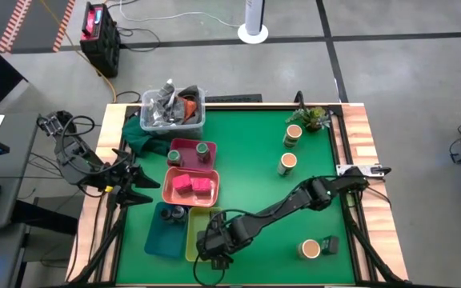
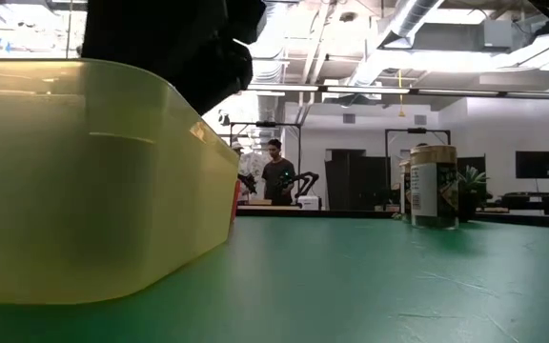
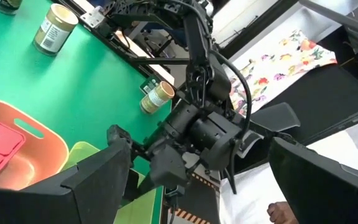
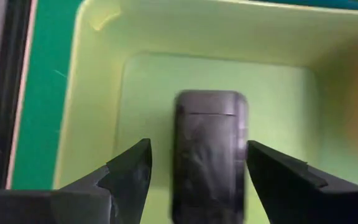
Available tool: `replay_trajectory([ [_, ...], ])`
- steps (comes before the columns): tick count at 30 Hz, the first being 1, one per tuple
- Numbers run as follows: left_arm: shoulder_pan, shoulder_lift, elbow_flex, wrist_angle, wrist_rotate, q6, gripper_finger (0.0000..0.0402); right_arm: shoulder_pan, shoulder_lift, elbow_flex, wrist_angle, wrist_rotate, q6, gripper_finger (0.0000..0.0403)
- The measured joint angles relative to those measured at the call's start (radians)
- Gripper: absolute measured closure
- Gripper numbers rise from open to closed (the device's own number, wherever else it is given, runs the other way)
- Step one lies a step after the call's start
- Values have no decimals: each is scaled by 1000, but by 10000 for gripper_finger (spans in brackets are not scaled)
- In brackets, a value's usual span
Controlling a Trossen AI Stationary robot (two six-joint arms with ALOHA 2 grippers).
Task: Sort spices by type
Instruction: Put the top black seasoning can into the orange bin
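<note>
Right pincer [image 4: 194, 163] open, one black container [image 4: 209, 155]

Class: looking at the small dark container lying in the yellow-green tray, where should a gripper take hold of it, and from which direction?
Grip the dark container across its two long sides, coming straight down from above: it lies flat in the yellow-green tray, whose walls block a sideways approach.

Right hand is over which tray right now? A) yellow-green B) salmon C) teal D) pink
A: the right wrist view shows the right hand open above the yellow-green tray, with a small dark container lying between its fingers; the high view places that arm at the same tray.
</note>
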Motion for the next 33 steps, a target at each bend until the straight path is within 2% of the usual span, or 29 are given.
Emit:
replay_trajectory([
  [3,0,0,0,0,0,0,35,-3,2,1,3,-3,12,124],
  [6,0,0,0,0,0,0,35,-9,4,1,8,-17,15,147],
  [13,0,0,0,0,0,0,35,-28,6,1,7,-62,14,258],
  [22,0,0,0,0,0,-6,35,-77,1,39,-23,-102,6,258],
  [26,0,0,0,0,0,-7,35,-104,-33,38,-33,-101,-7,245],
  [33,0,0,0,0,0,-7,35,-166,-116,38,-15,-69,-67,256],
])
